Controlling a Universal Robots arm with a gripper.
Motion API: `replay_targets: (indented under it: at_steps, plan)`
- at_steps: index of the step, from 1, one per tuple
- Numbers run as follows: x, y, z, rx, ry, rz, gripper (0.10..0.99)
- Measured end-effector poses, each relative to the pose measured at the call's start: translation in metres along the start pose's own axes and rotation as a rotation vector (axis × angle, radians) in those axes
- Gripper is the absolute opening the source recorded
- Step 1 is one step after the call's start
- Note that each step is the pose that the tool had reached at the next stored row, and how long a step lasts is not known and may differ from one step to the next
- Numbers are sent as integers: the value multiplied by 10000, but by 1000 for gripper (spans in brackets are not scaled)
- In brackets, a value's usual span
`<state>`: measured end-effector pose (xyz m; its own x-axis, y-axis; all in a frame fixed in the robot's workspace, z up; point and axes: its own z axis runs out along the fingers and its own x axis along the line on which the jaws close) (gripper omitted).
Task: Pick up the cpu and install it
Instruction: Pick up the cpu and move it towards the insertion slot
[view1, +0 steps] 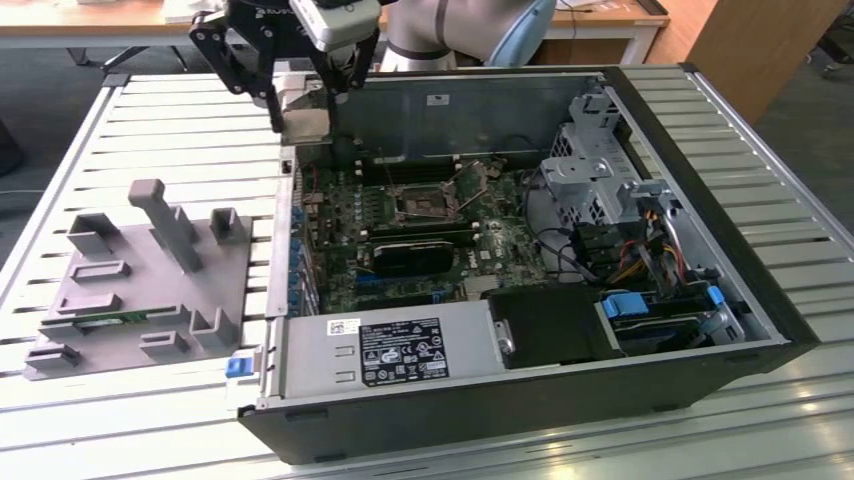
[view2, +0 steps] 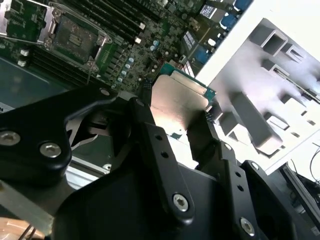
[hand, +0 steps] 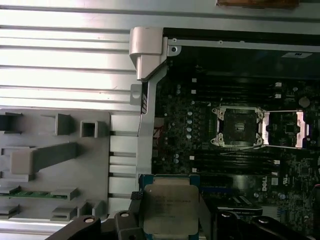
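cpu (view2: 176, 102) clamped between my jaws, held above the computer case (view1: 534, 410) corner; I see the socket (hand: 236, 126) open.

The cpu (view1: 306, 122), a flat square chip with a silver-grey top and thin green rim, is held aloft at the exterior view's upper left.

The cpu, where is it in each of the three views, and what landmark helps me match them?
Exterior view: the cpu hangs in the gripper over the computer case's far corner at the exterior view's left.
First wrist view: cpu clamped in the gripper, beside the case wall.
Second wrist view: cpu, silver face up in the gripper.
Shared landmark: the open cpu socket on the motherboard.
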<state>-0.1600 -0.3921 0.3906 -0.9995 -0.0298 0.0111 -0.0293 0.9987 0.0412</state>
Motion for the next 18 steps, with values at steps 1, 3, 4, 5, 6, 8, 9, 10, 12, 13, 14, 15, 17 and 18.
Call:
replay_targets:
  at_steps: [1,3,4,5,6,8,9,10,12,13,14,15,17,18]
  plan:
    - [-16,0,1,0,-1,0,533]
    - [-51,1,1,0,0,0,533]
    - [-69,1,1,-1,-1,0,533]
    - [-85,1,1,0,0,0,533]
    - [-101,1,2,0,0,-1,533]
    - [-131,1,2,0,-1,0,533]
    - [-144,1,3,0,0,0,533]
    - [-159,1,3,0,0,0,533]
    - [-181,0,4,0,0,0,533]
    - [-190,0,5,0,0,0,533]
    - [-197,-1,5,0,-1,0,533]
    - [-203,-1,6,0,-1,0,533]
    - [-216,-1,7,0,0,0,533]
    - [-222,-1,8,-1,-1,0,533]
